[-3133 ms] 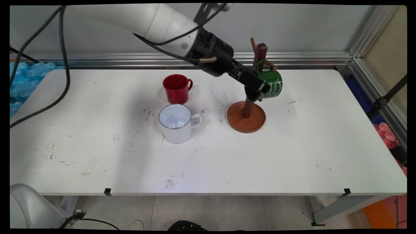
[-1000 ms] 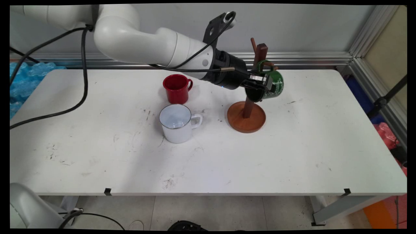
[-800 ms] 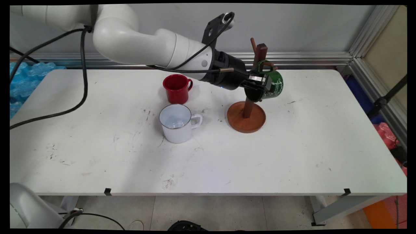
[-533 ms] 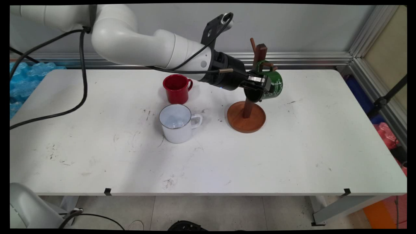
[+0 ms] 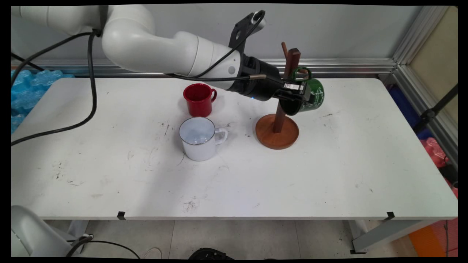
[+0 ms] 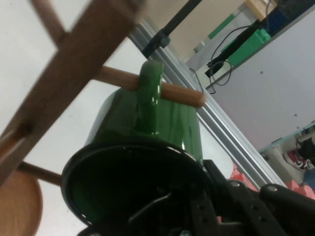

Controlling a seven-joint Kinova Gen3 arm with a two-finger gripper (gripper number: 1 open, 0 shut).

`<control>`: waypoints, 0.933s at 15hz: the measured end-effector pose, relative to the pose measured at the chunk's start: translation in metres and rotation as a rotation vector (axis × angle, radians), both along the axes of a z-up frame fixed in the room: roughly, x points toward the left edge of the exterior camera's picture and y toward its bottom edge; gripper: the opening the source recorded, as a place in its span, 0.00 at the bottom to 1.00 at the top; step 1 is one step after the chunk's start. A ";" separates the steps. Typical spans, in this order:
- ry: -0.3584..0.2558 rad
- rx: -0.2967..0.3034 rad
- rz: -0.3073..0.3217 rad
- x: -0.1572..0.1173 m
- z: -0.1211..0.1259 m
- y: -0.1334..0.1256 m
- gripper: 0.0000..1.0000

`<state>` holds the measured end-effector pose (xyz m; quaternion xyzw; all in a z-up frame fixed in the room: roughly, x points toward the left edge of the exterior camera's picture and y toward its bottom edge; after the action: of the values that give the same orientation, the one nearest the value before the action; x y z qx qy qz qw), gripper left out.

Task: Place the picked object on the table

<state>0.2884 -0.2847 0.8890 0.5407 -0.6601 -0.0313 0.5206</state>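
A green mug [image 5: 315,98] hangs tilted at the wooden mug tree [image 5: 289,69], its mouth turned toward the arm. My gripper [image 5: 295,95] is shut on the mug's rim, one finger inside and one outside. In the hand view the mug [image 6: 133,187] fills the middle. Its handle [image 6: 150,96] loops over a wooden peg [image 6: 179,93] close to the peg's tip. The gripper [image 6: 197,199] grips the rim at the bottom right. The tree's round base [image 5: 276,134] rests on the table below.
A red mug [image 5: 199,98] and a white mug [image 5: 199,138] stand upright on the table [image 5: 329,175] left of the tree. Blue packing material [image 5: 25,87] lies off the table's left end. A metal rail runs along the back wall.
The gripper turned and took hold of the green mug's rim. In the last half second it shifted the mug right, so the handle slid outward along the peg away from the post.
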 end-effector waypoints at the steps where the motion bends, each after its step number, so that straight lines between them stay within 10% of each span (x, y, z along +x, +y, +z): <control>1: 0.003 -0.002 -0.001 -0.001 0.001 0.000 0.00; 14: 0.026 -0.011 -0.043 -0.013 0.014 0.013 0.00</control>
<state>0.2750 -0.2717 0.9030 0.5229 -0.6648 -0.0459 0.5315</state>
